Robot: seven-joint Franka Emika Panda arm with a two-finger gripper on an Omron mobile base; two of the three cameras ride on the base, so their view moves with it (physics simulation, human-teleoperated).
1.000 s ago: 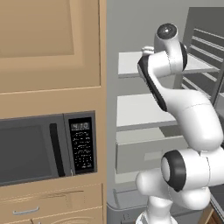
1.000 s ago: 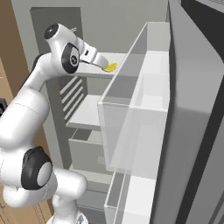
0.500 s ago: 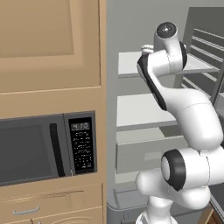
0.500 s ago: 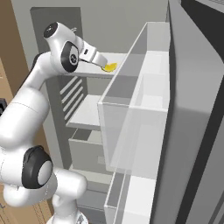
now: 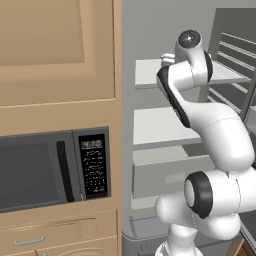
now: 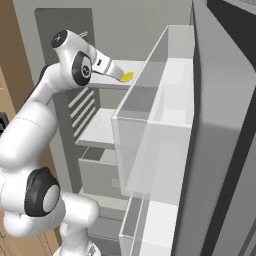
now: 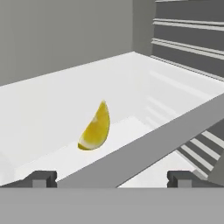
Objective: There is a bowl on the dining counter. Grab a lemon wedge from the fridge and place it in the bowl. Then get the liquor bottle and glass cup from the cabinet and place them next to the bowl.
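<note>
Wedge (image 7: 95, 128): lemon, yellow, lying on upper white shelf (image 7: 52, 105) of open fridge (image 6: 165, 125), untouched. Gripper (image 7: 111, 178): fingers spread wide, just short of wedge. Advice: advance level over shelf lip, straddle wedge across its thin faces, close gently.

Microwave (image 5: 52, 170) display (image 5: 91, 144): pale digits, seemingly "4:30", blurred; keypad markings too small to read.

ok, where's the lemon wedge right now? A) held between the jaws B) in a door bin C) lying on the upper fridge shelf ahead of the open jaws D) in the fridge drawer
C: the lemon wedge lies on the white upper shelf of the fridge, with the gripper open and short of it.
</note>
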